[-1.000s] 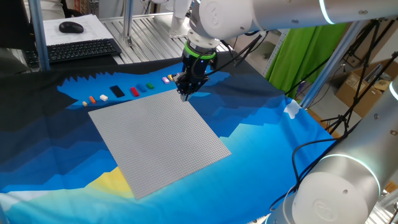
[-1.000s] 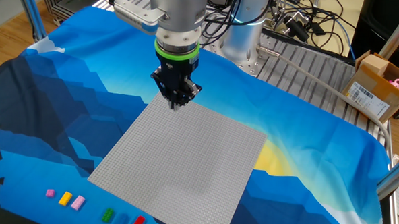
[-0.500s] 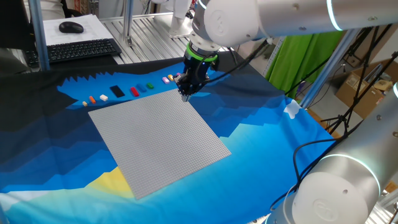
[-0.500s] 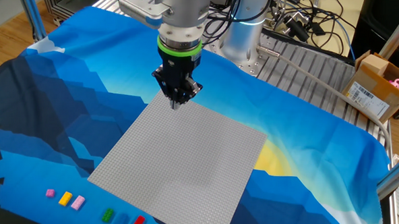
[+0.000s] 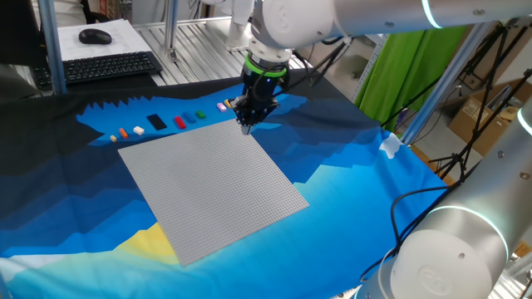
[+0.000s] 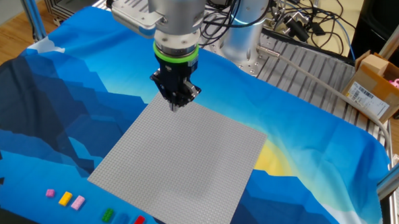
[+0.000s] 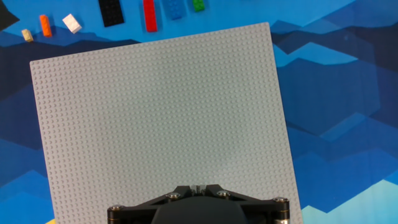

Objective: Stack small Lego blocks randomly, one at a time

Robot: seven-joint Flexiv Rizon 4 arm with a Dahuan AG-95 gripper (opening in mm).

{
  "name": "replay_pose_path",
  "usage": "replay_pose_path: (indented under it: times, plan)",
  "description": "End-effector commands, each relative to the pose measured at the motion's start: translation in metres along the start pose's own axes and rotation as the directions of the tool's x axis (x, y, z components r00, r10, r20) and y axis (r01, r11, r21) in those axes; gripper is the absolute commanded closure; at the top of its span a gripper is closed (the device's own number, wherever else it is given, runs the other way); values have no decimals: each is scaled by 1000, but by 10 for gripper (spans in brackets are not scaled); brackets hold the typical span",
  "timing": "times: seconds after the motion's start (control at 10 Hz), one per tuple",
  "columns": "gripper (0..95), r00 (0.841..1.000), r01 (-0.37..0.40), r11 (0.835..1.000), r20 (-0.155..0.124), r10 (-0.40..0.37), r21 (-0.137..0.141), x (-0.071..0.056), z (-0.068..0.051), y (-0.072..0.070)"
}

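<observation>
The small Lego blocks lie in a row on the cloth beside the grey baseplate: orange, white, red, blue, green, and pink. The hand view shows orange, white, red, blue and green above the plate's far edge. My gripper hangs high over the plate's inner part, also seen in the other fixed view. Its fingers are together, with no block visible between them.
A flat black piece lies in the row of blocks. A keyboard and mouse sit behind the cloth. A cardboard box and cables lie off the table's side.
The gripper stays over the same inner part of the baseplate; the arm above it has only shifted slightly. The blocks have not moved.
</observation>
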State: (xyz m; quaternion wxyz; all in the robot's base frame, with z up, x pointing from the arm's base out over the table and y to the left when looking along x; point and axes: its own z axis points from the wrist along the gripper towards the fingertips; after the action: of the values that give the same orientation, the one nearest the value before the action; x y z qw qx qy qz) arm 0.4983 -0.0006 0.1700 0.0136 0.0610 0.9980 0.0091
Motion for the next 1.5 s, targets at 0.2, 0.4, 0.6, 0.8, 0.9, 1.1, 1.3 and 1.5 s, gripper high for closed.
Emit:
replay_pose_path:
  times: [0.2,0.4,0.6,0.8,0.9,1.1,1.3,1.5]
  plan:
    - [950,1000,-1,1000,-8,2,3,-2,0,1]
    - [950,1000,1,1000,-9,-1,6,-2,0,1]
    - [950,1000,-2,1000,-11,2,12,-2,0,1]
    - [950,1000,-10,1000,-15,10,12,-2,0,1]
    - [950,1000,-12,1000,-18,12,11,-2,0,1]
    - [950,1000,-11,1000,-21,11,12,-2,0,1]
    - [950,1000,-12,1000,-18,12,15,3,3,3]
    - [950,1000,-6,1000,-22,6,15,5,3,3]
